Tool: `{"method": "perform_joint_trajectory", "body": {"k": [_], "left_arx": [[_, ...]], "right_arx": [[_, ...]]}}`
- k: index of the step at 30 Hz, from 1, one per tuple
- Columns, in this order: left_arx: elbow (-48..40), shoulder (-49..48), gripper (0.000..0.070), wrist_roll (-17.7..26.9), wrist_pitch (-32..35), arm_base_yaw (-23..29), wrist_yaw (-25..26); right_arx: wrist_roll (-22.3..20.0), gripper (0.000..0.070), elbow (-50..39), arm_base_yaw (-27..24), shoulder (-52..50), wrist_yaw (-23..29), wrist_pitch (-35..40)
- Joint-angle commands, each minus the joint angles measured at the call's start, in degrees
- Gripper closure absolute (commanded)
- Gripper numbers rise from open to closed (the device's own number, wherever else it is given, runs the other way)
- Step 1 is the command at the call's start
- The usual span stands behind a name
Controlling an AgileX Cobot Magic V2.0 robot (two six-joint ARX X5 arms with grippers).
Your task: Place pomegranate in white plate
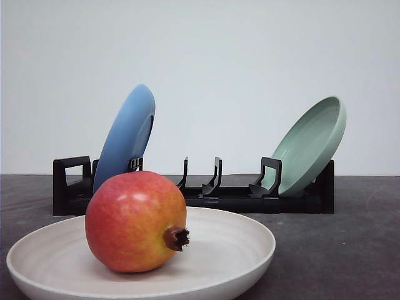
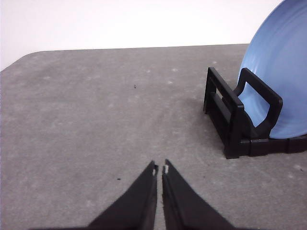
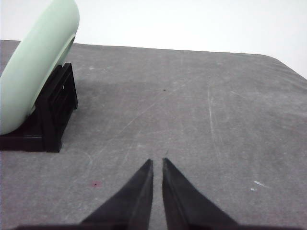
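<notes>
1. The left gripper (image 2: pixel 159 170) has its two black fingers almost together, with only a thin slit between the tips, and it holds nothing. It hangs over the bare grey table (image 2: pixel 96 120).
2. The right gripper (image 3: pixel 157 163) is in the same state: the fingers are nearly closed, a narrow gap stays between them, and nothing is inside. Under it there is also bare table surface.
3. In the left wrist view, the end of the black dish rack (image 2: pixel 235 117) stands near, and the blue plate (image 2: pixel 278 67) leans upright in it.
4. In the right wrist view, the other end of the rack carries the pale green plate (image 3: pixel 36 62), which is tilted.
5. In the front view, the pomegranate (image 1: pixel 134 222) lies inside the white plate (image 1: pixel 244 250), a little to the left of the middle, and its dark crown points to the right.
6. The white plate sits on the table in front of the rack, well apart from both grippers' fingers.
</notes>
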Motion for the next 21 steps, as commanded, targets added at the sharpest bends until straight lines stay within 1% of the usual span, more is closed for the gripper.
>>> {"method": "perform_joint_trajectory", "body": {"k": [1, 21], "left_arx": [[-0.6, 0.0, 0.0700, -0.1, -0.3, 0.1, 0.4], [-0.6, 0.0, 0.0700, -0.1, -0.3, 0.1, 0.4]], "right_arx": [[0.2, 0.0668, -0.2, 0.1, -0.1, 0.0, 0.4], [0.2, 0.0668, -0.2, 0.1, -0.1, 0.0, 0.4]]}}
